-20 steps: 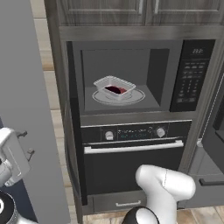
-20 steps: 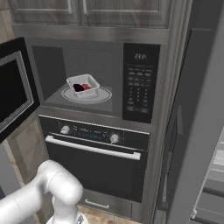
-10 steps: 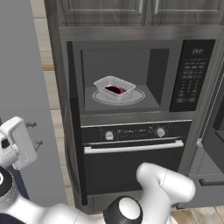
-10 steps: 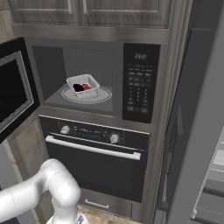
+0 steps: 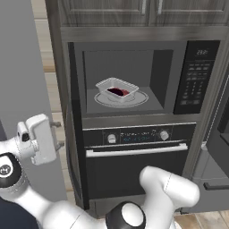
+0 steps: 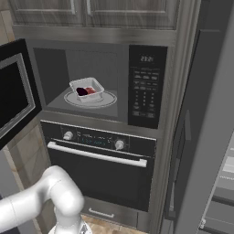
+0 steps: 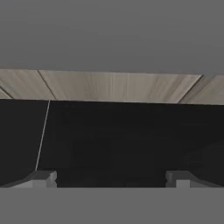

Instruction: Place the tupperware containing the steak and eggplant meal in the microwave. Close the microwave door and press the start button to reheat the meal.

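One tupperware [image 5: 117, 89] sits on the round turntable [image 5: 134, 101] inside the microwave [image 5: 134, 76], toward the left of the grey cavity. In the right base view the same tupperware [image 6: 87, 87] holds the steak and eggplant meal [image 6: 85, 91], seen as one dark lump and one red lump side by side. The microwave door [image 6: 13, 98] stands swung open at the left, its dark window facing into the room. One keypad strip [image 6: 146, 87] with a clock display runs down the right side of the microwave.

Directly below is one oven [image 5: 136, 163] with two round knobs and one horizontal silver bar [image 5: 136, 150].

The tool [image 5: 56, 134] is low at the left, well apart from the tupperware, beside a separate grey panel. In the hand view its two fingertips [image 7: 41, 178] stand wide apart with nothing between them, facing a dark surface under a band of wood-look wall [image 7: 113, 87].
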Robot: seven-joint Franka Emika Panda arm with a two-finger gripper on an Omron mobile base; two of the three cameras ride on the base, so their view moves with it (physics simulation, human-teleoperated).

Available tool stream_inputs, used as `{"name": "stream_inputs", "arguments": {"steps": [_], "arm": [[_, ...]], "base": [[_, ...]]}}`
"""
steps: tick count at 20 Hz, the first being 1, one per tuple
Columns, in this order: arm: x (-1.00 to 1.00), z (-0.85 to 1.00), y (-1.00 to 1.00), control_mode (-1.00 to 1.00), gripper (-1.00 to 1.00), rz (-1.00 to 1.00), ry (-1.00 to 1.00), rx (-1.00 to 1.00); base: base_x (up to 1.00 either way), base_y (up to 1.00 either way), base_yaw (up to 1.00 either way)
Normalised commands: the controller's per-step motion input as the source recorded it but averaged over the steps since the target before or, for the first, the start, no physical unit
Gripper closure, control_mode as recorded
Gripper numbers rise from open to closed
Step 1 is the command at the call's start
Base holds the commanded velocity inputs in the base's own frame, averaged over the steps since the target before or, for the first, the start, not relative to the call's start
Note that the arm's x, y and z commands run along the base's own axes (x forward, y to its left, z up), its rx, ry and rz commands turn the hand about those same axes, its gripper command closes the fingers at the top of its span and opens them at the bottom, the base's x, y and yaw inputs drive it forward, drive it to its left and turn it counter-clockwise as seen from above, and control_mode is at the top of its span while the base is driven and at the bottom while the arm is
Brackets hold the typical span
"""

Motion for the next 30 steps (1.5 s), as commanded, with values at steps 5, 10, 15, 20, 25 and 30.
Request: {"name": "stream_inputs", "arguments": {"steps": [5, 10, 15, 20, 25, 30], "arm": [[-0.13, 0.00, -1.00, -1.00, -1.00, -0.10, 0.00, 0.03], [-0.28, 0.00, -1.00, -1.00, -1.00, -0.03, 0.00, 0.04], [-0.17, 0.00, -1.00, -1.00, -1.00, 0.00, 0.01, 0.04], [0.02, 0.00, -0.92, -1.00, -1.00, 0.00, 0.05, 0.04], [0.38, 0.00, -0.73, -1.00, -1.00, 0.00, 0.15, 0.01], [0.61, 0.00, -0.61, -1.00, -1.00, 0.01, 0.21, 0.00]], "base": [[0.00, 0.00, 0.00], [0.00, 0.00, 0.00], [0.00, 0.00, 0.00], [0.00, 0.00, 0.00], [0.00, 0.00, 0.00], [0.00, 0.00, 0.00]]}}
